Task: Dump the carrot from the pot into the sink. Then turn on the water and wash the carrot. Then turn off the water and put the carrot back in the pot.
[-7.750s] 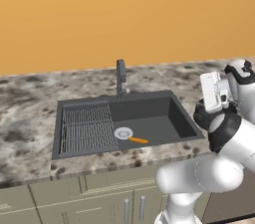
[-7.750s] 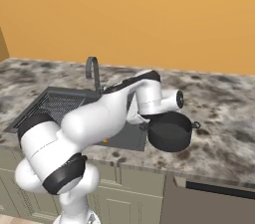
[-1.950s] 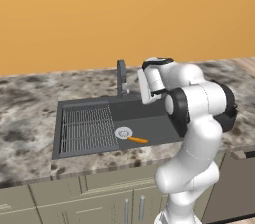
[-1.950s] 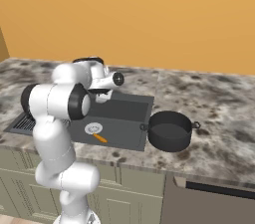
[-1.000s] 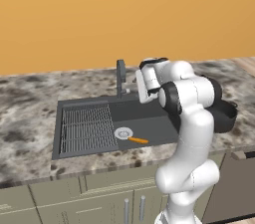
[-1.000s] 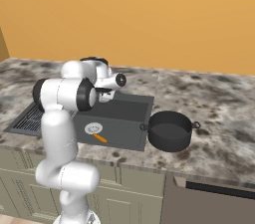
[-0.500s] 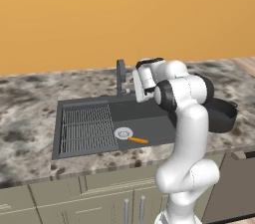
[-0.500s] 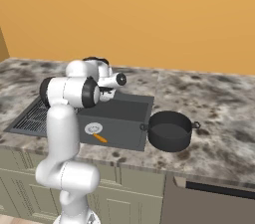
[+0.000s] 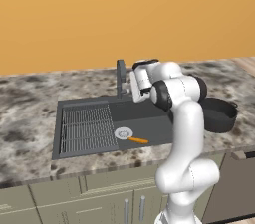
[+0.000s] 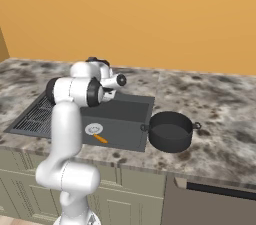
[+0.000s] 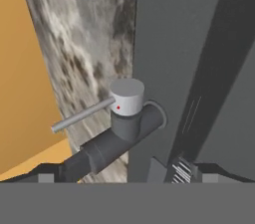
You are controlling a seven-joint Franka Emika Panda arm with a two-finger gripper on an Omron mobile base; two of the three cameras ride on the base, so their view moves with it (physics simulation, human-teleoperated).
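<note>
Orange carrot [image 9: 137, 140] lies in the sink [image 9: 149, 127] beside the drain, lower centre of the left base view. Spread gripper [image 9: 133, 87] hovers just beside the faucet [image 11: 119, 133]; its lever [image 11: 82, 114] (thin rod) points toward the hand view's left edge.

I can read no text, brand, number or label on anything before me. The nearest thing to a sign is a small red dot on the side of the faucet's silver handle cap [image 11: 127, 97]; it carries no lettering.
</note>
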